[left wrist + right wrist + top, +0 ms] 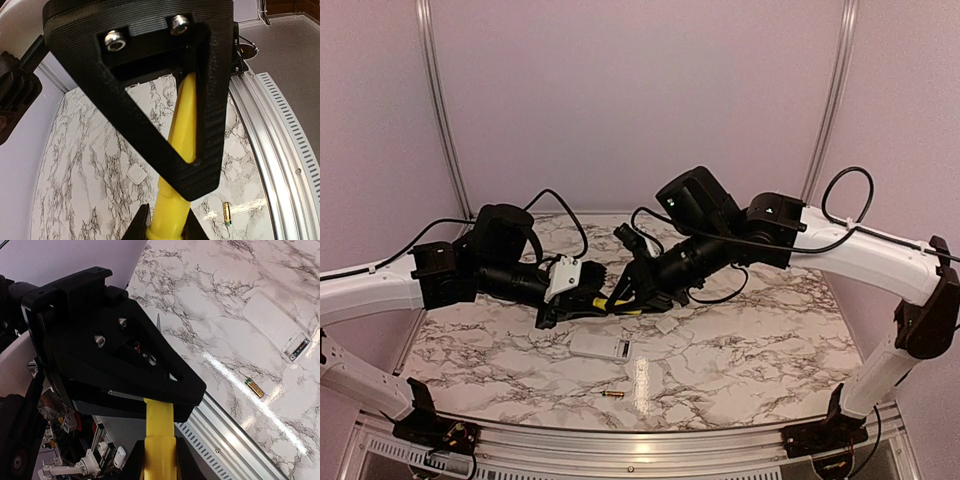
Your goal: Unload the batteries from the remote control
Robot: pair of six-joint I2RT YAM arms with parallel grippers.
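Your left gripper (167, 229) and right gripper (159, 462) are both clamped on the yellow screwdriver (182, 125) in the air, well above the table; the remote control (602, 346) lies flat on the marble table (770, 340), a gold battery (613, 395) loose on its near side, a white cover (666, 325) near its right end.

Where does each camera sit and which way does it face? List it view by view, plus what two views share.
Top external: above and behind the bases, looking down on the marble table; left arm and right arm meet mid-table.
Left wrist: on the left arm, looking past the left gripper and the screwdriver in it to table and edge rail.
Right wrist: on the right arm, looking past the right gripper toward the remote control.
Shared: both wrist views show the loose battery.
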